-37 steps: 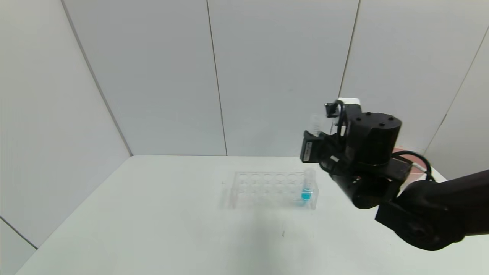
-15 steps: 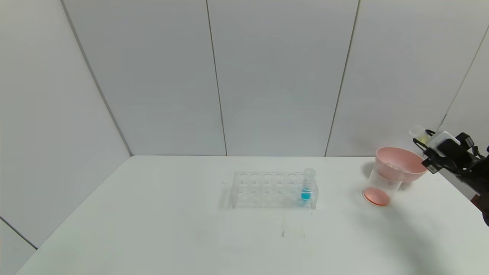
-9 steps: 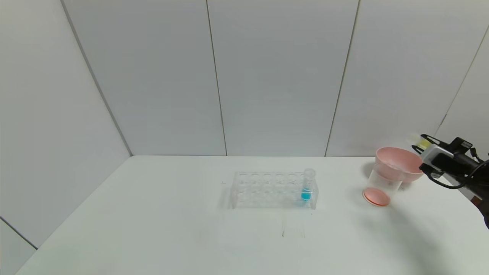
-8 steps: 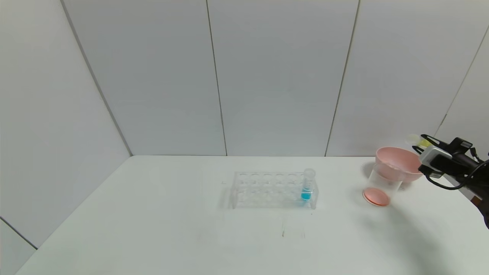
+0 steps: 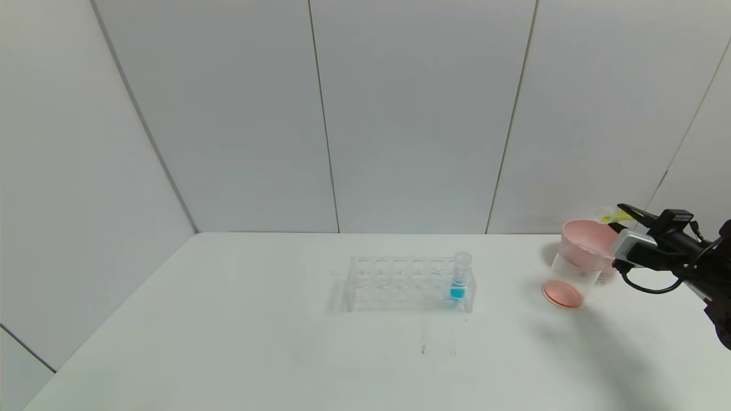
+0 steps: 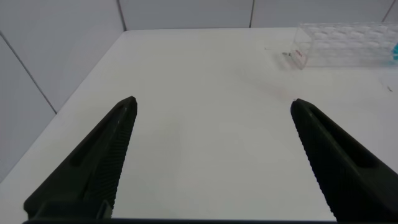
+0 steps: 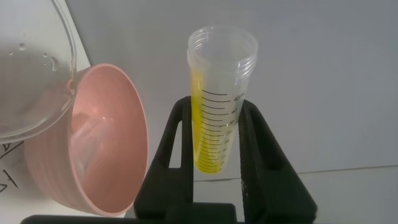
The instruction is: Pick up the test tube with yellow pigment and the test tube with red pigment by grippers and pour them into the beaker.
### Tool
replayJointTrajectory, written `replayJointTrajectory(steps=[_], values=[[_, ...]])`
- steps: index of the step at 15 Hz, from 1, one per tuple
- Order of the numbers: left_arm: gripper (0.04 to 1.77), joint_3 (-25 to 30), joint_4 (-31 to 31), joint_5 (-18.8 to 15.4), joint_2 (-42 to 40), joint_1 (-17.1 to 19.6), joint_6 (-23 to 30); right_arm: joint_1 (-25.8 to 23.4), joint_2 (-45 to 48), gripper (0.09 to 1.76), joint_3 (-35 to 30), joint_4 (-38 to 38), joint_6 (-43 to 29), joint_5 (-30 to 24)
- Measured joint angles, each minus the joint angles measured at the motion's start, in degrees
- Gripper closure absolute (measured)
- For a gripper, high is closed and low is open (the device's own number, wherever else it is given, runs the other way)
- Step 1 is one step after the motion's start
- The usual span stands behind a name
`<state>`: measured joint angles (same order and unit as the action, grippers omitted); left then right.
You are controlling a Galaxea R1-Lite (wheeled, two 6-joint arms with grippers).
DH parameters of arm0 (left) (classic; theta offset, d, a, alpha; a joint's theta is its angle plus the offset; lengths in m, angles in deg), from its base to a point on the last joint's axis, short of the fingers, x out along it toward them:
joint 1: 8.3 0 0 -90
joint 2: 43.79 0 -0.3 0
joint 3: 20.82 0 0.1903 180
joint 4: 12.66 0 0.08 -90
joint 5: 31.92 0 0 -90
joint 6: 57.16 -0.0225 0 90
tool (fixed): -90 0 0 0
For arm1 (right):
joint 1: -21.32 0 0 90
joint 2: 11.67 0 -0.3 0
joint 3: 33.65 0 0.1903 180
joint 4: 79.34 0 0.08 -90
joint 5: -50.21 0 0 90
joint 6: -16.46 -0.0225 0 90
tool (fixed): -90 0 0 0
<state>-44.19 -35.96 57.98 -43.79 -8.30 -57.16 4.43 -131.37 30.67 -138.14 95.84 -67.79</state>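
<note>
Right gripper point(image 5: 623, 212): at the far right of the bench, raised beside the bowl; its fingers point(image 7: 251, 155) pinch the yellow tube between them.
Yellow tube point(image 7: 219, 102): held tipped toward the left, mouth leading, with yellow liquid streaked along its wall — in the head view it shows as a small yellow patch point(image 5: 610, 216) above the bowl's far rim.
Beaker point(image 5: 573, 275): upright on the bench at the right, just in front of the bowl, with reddish liquid across its bottom.
Bowl point(image 5: 585, 237): pink, behind the beaker and touching or nearly touching it; I cannot tell which.
Rack point(image 5: 408, 283): clear, mid-bench, well left of the beaker.
Blue tube point(image 5: 460, 277): upright in the rack's right end.
Red tube: not seen in any view.
Left gripper point(image 6: 214, 163): raised over the near left part of the bench point(image 5: 240, 337), fingers spread wide — nothing between them.
</note>
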Motion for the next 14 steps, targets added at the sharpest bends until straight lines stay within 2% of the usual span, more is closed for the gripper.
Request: replayJointTrajectory(steps=[14], values=[[0.05,0.0,0.0,0.0,0.0,0.0,0.0,1.15,0.05,1.36,-0.44,0.05,12.54,0.9]])
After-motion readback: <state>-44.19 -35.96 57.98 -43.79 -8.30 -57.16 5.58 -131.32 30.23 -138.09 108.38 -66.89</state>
